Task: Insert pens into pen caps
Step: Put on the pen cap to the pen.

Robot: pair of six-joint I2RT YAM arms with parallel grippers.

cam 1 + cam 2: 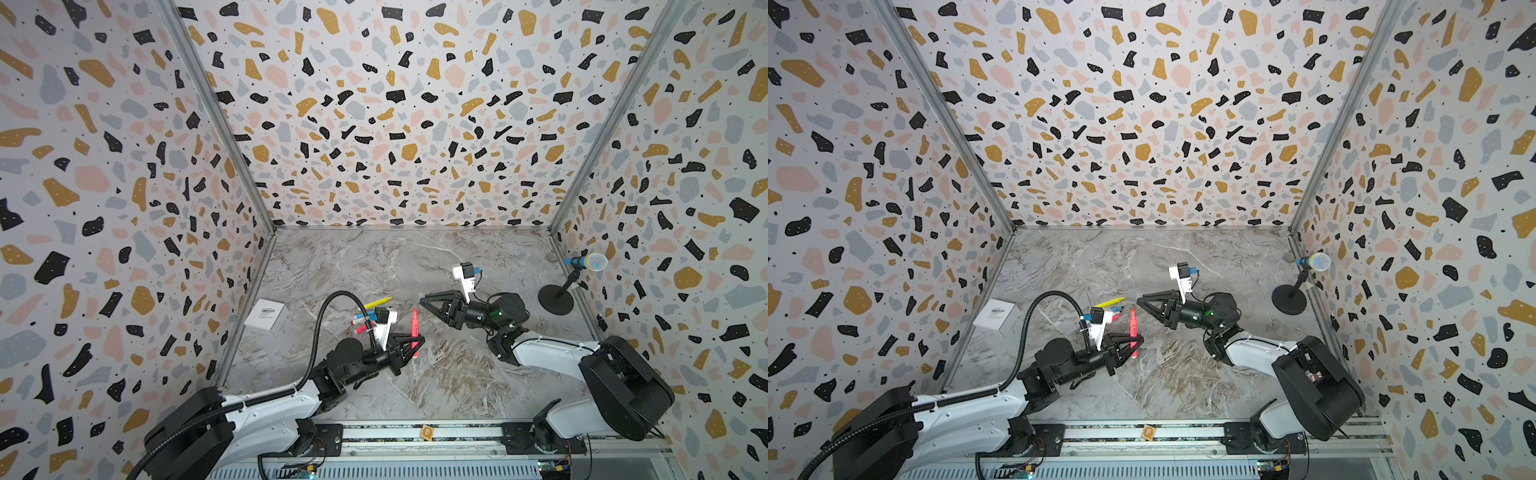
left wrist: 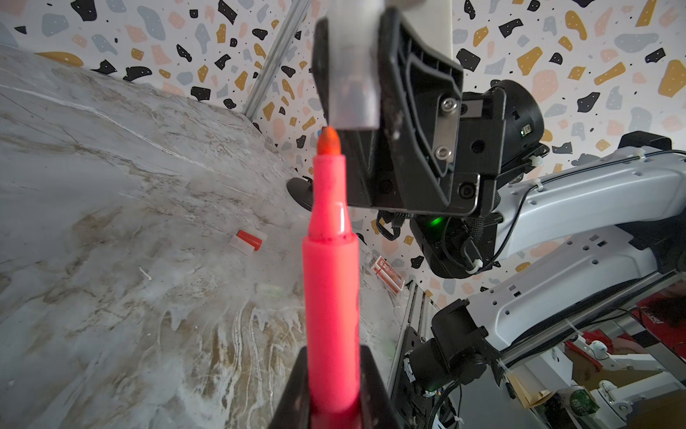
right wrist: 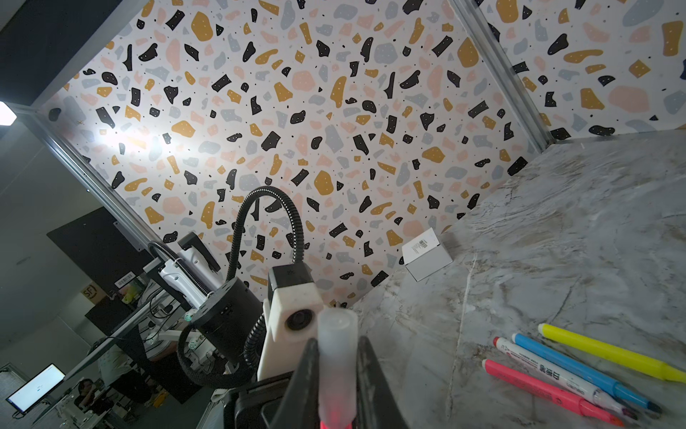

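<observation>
My left gripper [image 1: 417, 341] [image 2: 334, 386] is shut on a bright pink pen [image 1: 414, 330] [image 1: 1133, 332] [image 2: 330, 282], its orange tip bare. My right gripper [image 1: 424, 300] [image 1: 1140, 300] [image 3: 337, 343] is shut on a frosted clear pen cap [image 2: 354, 85] [image 3: 336, 364]. In the left wrist view the pen's tip sits just at the rim of the cap's mouth, slightly to one side. A yellow pen [image 1: 377, 302] [image 3: 608, 353], a blue pen [image 3: 579, 371], a white pen [image 3: 553, 373] and another pink pen [image 3: 545, 390] lie side by side just beyond my left wrist. A red-orange cap [image 2: 249, 240] lies on the marble.
A white box [image 1: 266, 316] lies near the left wall. A microphone on a round black stand [image 1: 556, 300] stands at the right wall. A pale clear cap [image 2: 269, 289] lies on the marble table [image 1: 436, 374]. Patterned walls close three sides.
</observation>
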